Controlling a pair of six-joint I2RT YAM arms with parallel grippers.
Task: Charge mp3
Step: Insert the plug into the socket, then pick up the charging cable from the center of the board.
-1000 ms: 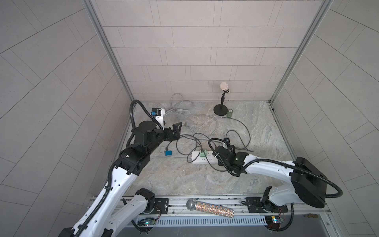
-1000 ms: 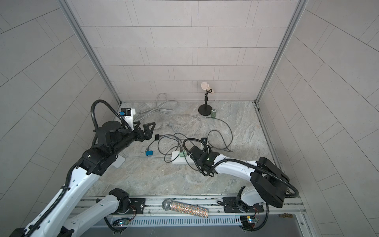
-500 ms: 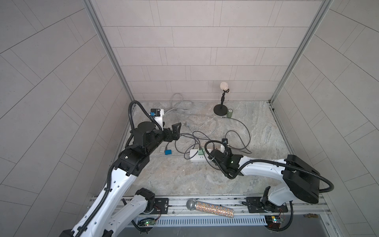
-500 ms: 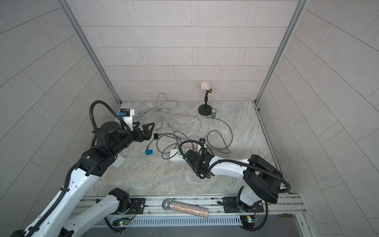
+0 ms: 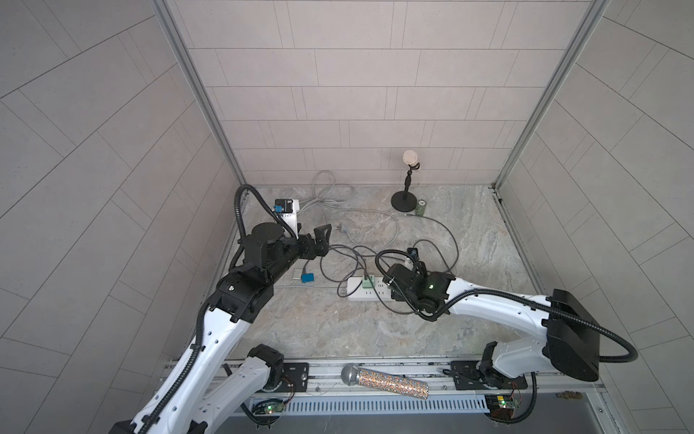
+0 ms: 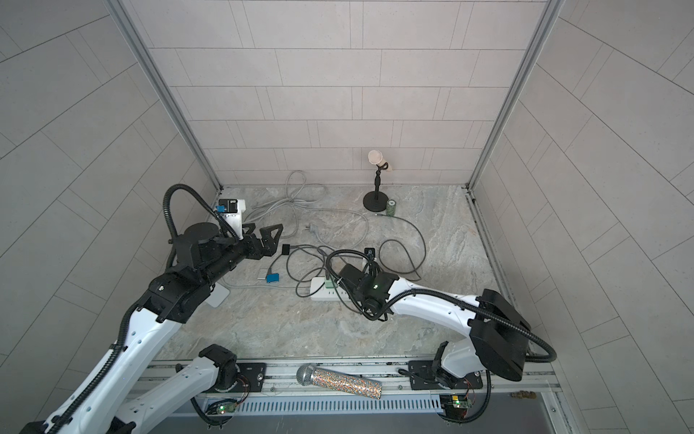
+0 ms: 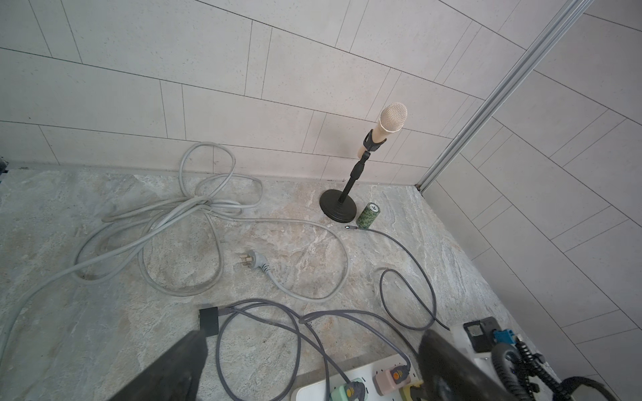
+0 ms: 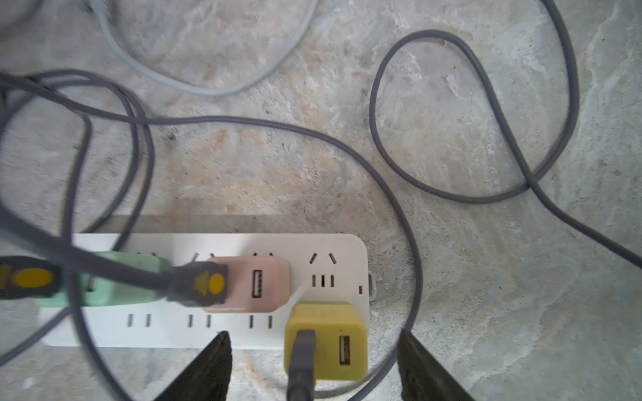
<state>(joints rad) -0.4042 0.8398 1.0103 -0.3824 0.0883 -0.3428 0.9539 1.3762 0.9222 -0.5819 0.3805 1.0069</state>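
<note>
Two fingers [image 8: 208,368] of the right gripper [image 8: 312,331] stand spread to either side of the yellow charger [image 8: 342,321], clear of it, so we call this hand released and holding nothing. The charger sits in the end socket of the strip [image 8: 166,335], with a grey cable [image 8: 300,361] pushed into one of its ports. A pink charger [image 8: 274,288] and a green charger [image 8: 132,297] sit further along the strip, each with its own plug in.

Out past the strip's other end, the left gripper [image 5: 323,240] hangs wide open and empty above the floor [image 5: 338,330]. Off that same end lies a small black box [image 7: 208,321] with a cable running into it. We take it for the mp3, though we cannot be sure, nor can we trace which charger feeds it.

We judge the plugging largely done. What remains is to confirm that the lead reaches the mp3 and to back both arms away.
</note>
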